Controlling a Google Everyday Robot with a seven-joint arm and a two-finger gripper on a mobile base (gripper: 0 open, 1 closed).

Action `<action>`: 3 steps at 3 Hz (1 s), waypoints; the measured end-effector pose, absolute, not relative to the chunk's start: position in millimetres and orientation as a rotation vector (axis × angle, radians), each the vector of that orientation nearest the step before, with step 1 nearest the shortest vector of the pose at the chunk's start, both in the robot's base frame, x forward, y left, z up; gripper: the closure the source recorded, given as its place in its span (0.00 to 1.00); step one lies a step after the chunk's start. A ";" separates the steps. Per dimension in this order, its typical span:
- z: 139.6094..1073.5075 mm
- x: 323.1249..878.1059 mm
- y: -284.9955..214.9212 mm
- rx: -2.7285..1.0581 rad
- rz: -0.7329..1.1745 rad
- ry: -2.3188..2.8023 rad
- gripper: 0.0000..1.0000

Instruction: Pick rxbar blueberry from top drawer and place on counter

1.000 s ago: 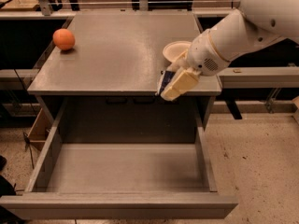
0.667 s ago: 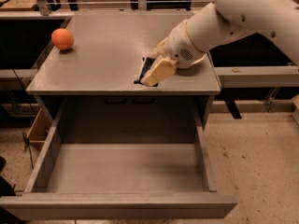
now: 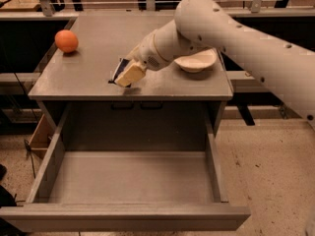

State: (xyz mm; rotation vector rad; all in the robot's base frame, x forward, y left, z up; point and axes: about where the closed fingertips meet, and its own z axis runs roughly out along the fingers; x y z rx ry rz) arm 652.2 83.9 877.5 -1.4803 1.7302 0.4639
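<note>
A grey metal cabinet seen from the front and above, with its top drawer (image 3: 132,179) pulled fully open toward the viewer, showing a flat grey bottom and low side walls. A thick white robot arm (image 3: 239,38) reaches in from the right, across the counter (image 3: 93,63) that forms the cabinet's top. At its end, the tan gripper (image 3: 127,75) sits low over the front middle of the counter, just behind the front edge, closed around the rxbar blueberry (image 3: 118,71). The bar's dark navy wrapper shows on the gripper's left side, tilted, with its lower end at or just above the counter surface; whether it touches cannot be told. An orange ball (image 3: 66,41) rests near the counter's left edge, well apart from the gripper. A shallow pale bowl (image 3: 197,62) sits on the counter's right side, partly behind the arm. Pale speckled floor (image 3: 268,173) lies to the right of the drawer.
</note>
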 end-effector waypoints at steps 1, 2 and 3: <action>855.7 665.6 110.0 -1.447 0.486 1.734 1.00; 836.7 671.6 120.6 -1.436 0.488 1.753 0.82; 837.5 672.2 121.8 -1.435 0.489 1.756 0.59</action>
